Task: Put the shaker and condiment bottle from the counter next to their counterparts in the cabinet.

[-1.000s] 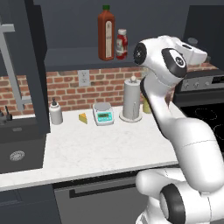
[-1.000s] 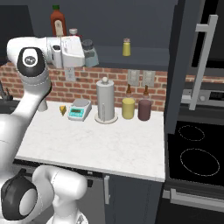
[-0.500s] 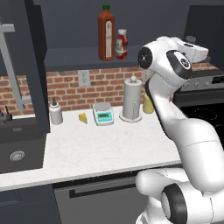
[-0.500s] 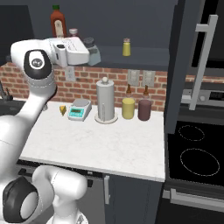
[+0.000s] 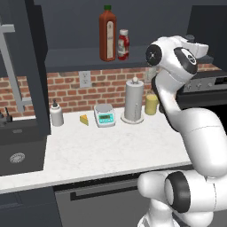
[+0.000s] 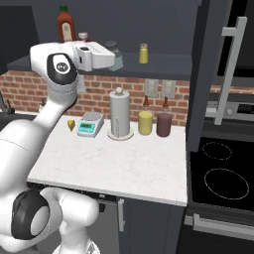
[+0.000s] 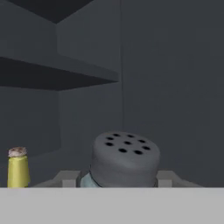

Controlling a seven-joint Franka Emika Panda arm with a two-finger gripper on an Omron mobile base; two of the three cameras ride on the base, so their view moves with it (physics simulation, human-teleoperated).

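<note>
Carrying the shaker (image 7: 124,159) upright, clamped in our claw (image 6: 115,60), we've got the small yellow shaker (image 6: 143,53) off to the right along the cabinet shelf (image 6: 163,67).

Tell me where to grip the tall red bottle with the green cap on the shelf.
Probably the narrow neck under the cap, coming from the open front. The tall red bottle with green cap stands upright, and the small red squeeze bottle crowds its lower body.
</note>
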